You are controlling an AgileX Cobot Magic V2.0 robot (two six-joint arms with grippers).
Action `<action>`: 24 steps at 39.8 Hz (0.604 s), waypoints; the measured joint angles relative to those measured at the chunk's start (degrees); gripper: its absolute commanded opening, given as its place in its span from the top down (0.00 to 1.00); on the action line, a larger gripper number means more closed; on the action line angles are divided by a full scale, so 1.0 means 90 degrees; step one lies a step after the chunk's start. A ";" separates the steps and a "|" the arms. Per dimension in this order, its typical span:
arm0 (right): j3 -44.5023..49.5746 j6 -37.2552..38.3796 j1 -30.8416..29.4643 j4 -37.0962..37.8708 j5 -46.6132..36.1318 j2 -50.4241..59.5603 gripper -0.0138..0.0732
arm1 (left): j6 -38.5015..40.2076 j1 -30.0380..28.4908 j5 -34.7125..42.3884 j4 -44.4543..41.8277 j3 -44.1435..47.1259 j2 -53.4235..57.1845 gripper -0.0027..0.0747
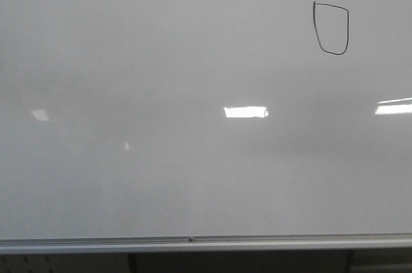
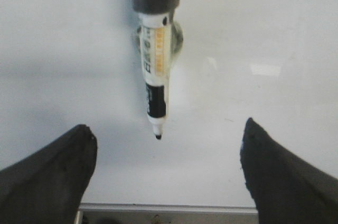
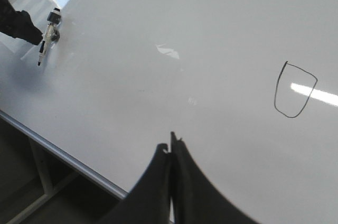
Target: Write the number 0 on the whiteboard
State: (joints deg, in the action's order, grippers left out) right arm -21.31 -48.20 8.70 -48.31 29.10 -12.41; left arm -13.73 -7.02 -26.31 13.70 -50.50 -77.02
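The number 0 [image 1: 332,28] is a thin black boxy loop at the upper right of the whiteboard [image 1: 161,60]. Neither gripper shows in the front view. In the left wrist view my left gripper [image 2: 166,129] is open, its fingers wide apart over the whiteboard [image 2: 264,23]. A black-and-white marker [image 2: 156,76] lies on the board ahead of them, uncapped tip toward the fingers, touching neither. My right gripper [image 3: 171,142] is shut on nothing, off to one side of the number 0 [image 3: 294,90]. The marker [image 3: 48,35] also shows far off in that view.
A silver rail [image 1: 193,242] runs along the board's near edge, with dark frame parts below it. Bright rectangular glare patches [image 1: 245,112] sit across the board's middle. In the right wrist view a dark finger of my left gripper [image 3: 21,26] is beside the marker.
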 measured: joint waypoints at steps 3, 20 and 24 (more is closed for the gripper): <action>0.0000 0.0000 0.0000 0.0000 0.0000 0.0000 0.91 | 0.0000 0.0106 0.0104 0.0154 0.0359 0.0588 0.32; 0.0000 0.0000 0.0000 0.0000 0.0000 0.0000 0.91 | 0.0000 0.0741 0.0432 0.0228 0.1920 0.3678 0.99; 0.0000 0.0000 0.0000 0.0000 0.0000 0.0000 0.91 | 0.0000 0.0758 0.0432 0.0216 0.2235 0.4369 0.99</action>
State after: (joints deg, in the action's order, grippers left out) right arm -21.31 -48.20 8.70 -48.31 29.10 -12.41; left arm -13.73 -0.20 -22.42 15.64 -30.39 -37.71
